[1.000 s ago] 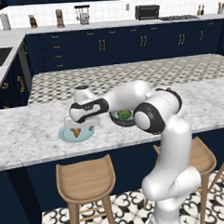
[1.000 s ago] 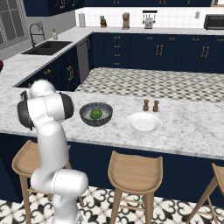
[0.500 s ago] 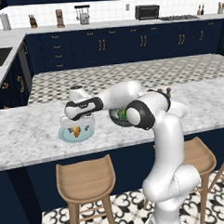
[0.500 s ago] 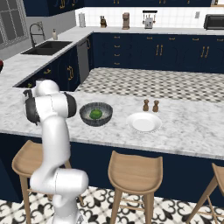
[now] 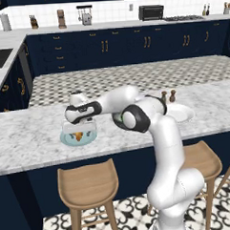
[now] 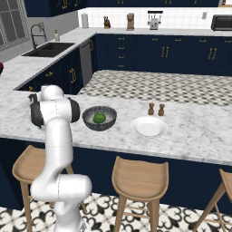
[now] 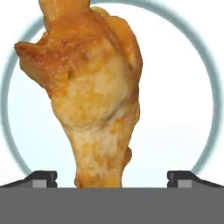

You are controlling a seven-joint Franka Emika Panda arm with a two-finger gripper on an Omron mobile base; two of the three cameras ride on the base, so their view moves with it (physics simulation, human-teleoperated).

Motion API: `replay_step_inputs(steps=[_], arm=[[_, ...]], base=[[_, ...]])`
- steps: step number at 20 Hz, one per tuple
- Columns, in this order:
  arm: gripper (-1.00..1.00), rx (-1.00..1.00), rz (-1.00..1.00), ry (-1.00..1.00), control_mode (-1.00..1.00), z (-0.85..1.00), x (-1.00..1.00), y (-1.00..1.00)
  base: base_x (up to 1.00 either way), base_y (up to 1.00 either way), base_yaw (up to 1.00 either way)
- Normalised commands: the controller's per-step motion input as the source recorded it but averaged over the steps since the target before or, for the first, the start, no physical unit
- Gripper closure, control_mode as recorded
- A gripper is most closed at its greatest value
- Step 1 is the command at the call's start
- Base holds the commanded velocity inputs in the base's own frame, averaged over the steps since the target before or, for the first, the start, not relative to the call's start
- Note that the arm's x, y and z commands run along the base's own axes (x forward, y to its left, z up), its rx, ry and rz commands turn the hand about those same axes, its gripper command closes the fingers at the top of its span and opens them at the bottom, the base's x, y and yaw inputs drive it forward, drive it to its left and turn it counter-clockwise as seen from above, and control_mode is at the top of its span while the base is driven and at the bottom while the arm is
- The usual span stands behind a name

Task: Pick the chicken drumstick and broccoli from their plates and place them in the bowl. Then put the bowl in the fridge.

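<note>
End effector (image 7: 112,178) low over the pale light-blue round flat plate (image 5: 65,139), jaws spread wide; the two small dark fingertips (image 7: 43,177) stand on either side of the meat, apart from it. Nothing gripped.

Lumpy golden-orange-brown chicken drumstick (image 7: 89,92) lies on the plate: rough, mottled skin, thick knobby end toward 12 o'clock in the hand view, tapering to a narrow shank at 6 o'clock between the fingertips. Plate rim shows as a blue-grey ring around a glossy pale centre.

Left base view: plate sits on the white grey-veined marble countertop (image 5: 27,136), drumstick (image 5: 78,136) a small orange spot under the hand.

Right base view: round deep dark-grey speckled bowl (image 6: 99,118) holds the bumpy dark-green broccoli floret (image 6: 99,118). Smooth white round plate (image 6: 149,126) just beside it at 3 o'clock. Two small brown shakers (image 6: 155,109) behind that plate.
</note>
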Motion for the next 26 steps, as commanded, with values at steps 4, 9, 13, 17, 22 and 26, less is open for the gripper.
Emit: replay_step_inputs(steps=[4,9,13,17,22,26], arm=[[-1.0,0.0,0.0,0.03,-1.0,-0.18,0.32,0.05],[1.0,0.0,0.0,0.03,-1.0,-0.21,0.08,0.06],[1.0,0.0,0.0,0.0,-1.0,-0.34,0.0,0.0],[1.0,0.0,0.0,0.0,-1.0,-0.1,-0.09,-0.27],[1.0,0.01,0.0,-0.03,-1.0,0.5,-0.16,-0.62],[1.0,0.01,0.0,-0.04,-1.0,0.63,-0.18,-0.93]], base=[[0.0,0.0,0.0],[0.0,0.0,0.0],[0.0,0.0,0.0],[0.0,0.0,0.0],[0.0,0.0,0.0],[0.0,0.0,0.0]])
